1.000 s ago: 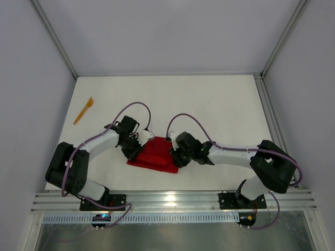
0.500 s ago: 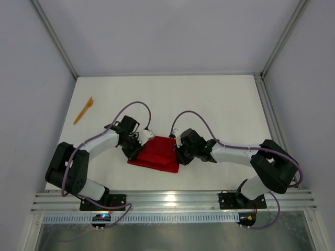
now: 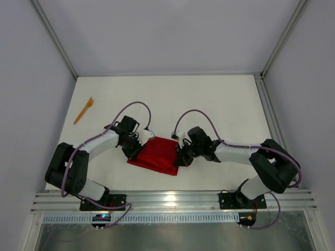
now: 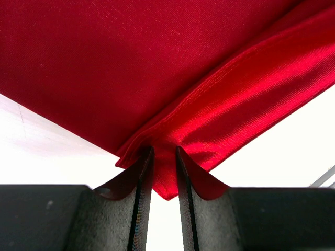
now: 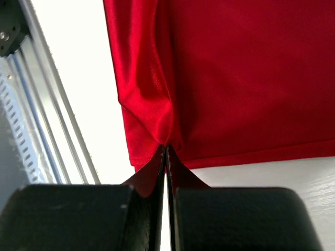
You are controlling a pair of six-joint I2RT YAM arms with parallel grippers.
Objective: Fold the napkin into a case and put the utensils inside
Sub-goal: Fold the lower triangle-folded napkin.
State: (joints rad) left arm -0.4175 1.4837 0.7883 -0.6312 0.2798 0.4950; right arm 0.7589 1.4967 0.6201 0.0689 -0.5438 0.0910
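The red napkin (image 3: 156, 156) lies folded on the white table between my two arms. My left gripper (image 3: 140, 143) is part open at its far left corner; in the left wrist view the gripper (image 4: 163, 151) has its jaws a little apart with the layered napkin (image 4: 104, 63) corner pinched between them. My right gripper (image 3: 181, 155) is shut on the right edge; in the right wrist view the gripper (image 5: 166, 147) has its jaws pressed together on a bunched fold of the napkin (image 5: 235, 68). The orange utensils (image 3: 84, 110) lie far left on the table, away from both grippers.
A metal rail (image 3: 167, 200) runs along the table's near edge, also showing in the right wrist view (image 5: 47, 104). Frame posts and grey walls bound the table on the left, back and right. White table (image 3: 220, 104) stretches behind the napkin.
My right gripper has closed on the napkin's right edge. The left arm has stayed put.
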